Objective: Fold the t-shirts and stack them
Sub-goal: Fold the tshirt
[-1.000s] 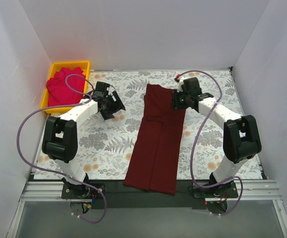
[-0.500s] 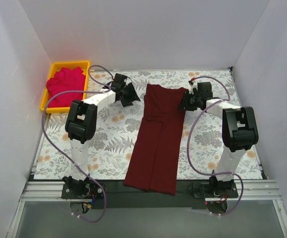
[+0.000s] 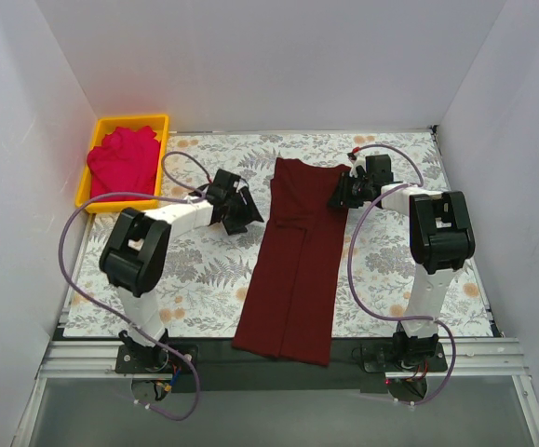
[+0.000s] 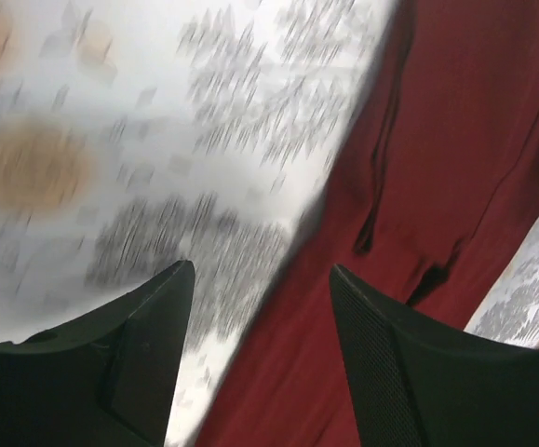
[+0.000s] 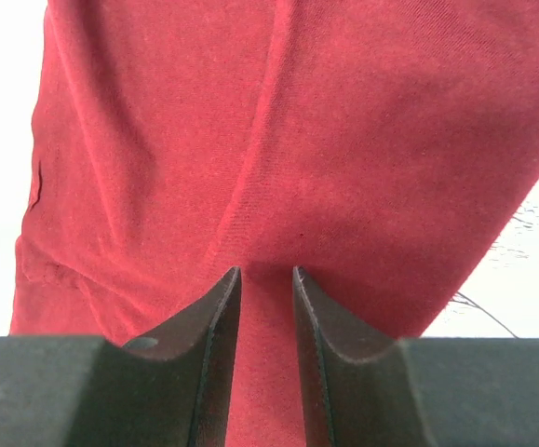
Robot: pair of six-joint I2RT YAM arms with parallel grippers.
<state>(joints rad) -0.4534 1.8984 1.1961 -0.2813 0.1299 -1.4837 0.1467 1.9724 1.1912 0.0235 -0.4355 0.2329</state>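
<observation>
Maroon t-shirt (image 3: 297, 270) lies folded lengthwise mid-surface (image 3: 204, 279); pink t-shirt (image 3: 122, 160) waits in the bin (image 3: 162, 126). Right tool (image 5: 266, 275) hovers over its far corner, nearly closed. Left tool (image 4: 260, 279) gapes empty at the opposite edge. Miss there, and the fold skews!

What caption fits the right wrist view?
Right gripper partly open and empty just over the maroon t-shirt.

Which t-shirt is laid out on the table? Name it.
The dark maroon t-shirt, folded into a long strip on the floral table; the pinkish-red t-shirt lies bunched in the yellow bin.
</observation>
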